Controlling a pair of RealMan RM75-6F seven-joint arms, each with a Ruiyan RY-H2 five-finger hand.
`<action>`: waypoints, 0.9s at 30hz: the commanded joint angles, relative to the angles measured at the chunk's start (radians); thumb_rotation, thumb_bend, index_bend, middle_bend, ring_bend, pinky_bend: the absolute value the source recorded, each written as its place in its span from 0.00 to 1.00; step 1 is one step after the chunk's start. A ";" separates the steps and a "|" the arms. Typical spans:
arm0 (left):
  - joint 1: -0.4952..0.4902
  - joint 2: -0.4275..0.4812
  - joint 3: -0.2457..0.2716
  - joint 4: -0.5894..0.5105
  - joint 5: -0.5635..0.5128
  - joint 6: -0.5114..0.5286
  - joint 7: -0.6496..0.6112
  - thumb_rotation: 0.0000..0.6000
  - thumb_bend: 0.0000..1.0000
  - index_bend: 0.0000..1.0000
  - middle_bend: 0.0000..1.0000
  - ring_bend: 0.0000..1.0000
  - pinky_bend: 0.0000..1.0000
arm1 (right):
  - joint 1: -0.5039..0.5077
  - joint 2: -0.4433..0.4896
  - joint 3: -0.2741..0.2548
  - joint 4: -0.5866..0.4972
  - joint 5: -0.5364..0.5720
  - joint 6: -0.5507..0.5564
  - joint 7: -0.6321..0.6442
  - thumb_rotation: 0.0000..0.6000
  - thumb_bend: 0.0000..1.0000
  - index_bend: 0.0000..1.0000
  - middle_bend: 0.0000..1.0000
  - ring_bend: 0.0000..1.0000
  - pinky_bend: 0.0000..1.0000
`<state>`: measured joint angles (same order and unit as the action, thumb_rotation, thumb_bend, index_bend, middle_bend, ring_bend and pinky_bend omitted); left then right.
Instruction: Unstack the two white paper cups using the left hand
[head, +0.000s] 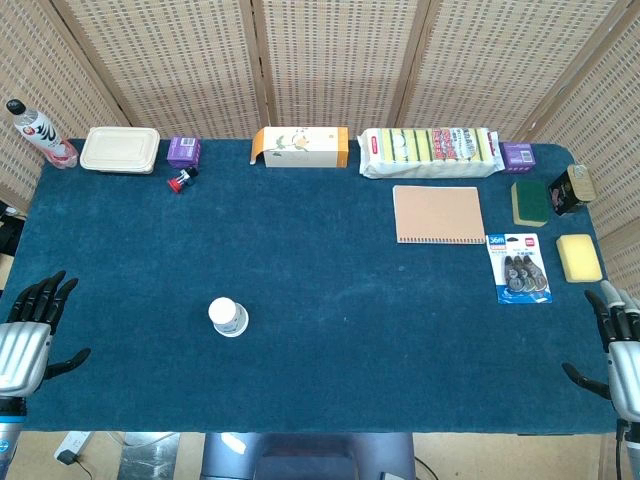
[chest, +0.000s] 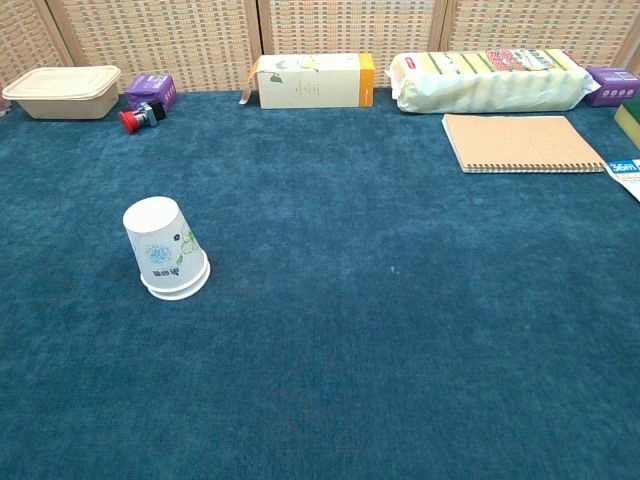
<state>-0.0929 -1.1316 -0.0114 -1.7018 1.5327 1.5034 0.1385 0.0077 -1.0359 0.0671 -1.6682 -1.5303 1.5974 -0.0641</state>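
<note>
Cups (chest: 166, 250) stacked, inverted; left hand (head: 28, 330) apart, empty.

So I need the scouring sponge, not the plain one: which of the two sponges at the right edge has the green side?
The far sponge, beside the notebook: dark green on top. The near sponge is plain yellow.

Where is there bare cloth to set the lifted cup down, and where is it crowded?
Bare cloth lies all around the stacked paper cups, widest from them right toward the notebook and correction-tape pack. The left hand has an open path in. Crowded: the back row from the lunch box to the sponge pack, and the right edge.
</note>
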 joint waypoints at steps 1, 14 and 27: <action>0.000 0.000 0.002 -0.001 0.001 -0.004 0.004 1.00 0.14 0.00 0.00 0.00 0.07 | 0.000 0.001 0.002 -0.003 0.003 -0.004 0.001 1.00 0.08 0.06 0.00 0.00 0.00; -0.104 0.000 -0.024 -0.003 0.045 -0.126 -0.113 1.00 0.14 0.00 0.00 0.00 0.06 | 0.006 0.023 -0.001 -0.016 0.014 -0.039 0.070 1.00 0.08 0.06 0.00 0.00 0.00; -0.342 0.021 -0.110 -0.185 -0.153 -0.455 0.118 1.00 0.15 0.09 0.00 0.00 0.07 | -0.001 0.049 -0.001 -0.023 0.012 -0.035 0.137 1.00 0.08 0.06 0.00 0.00 0.00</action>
<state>-0.3789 -1.1098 -0.0919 -1.8059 1.4769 1.1135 0.1126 0.0064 -0.9879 0.0661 -1.6922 -1.5178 1.5625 0.0712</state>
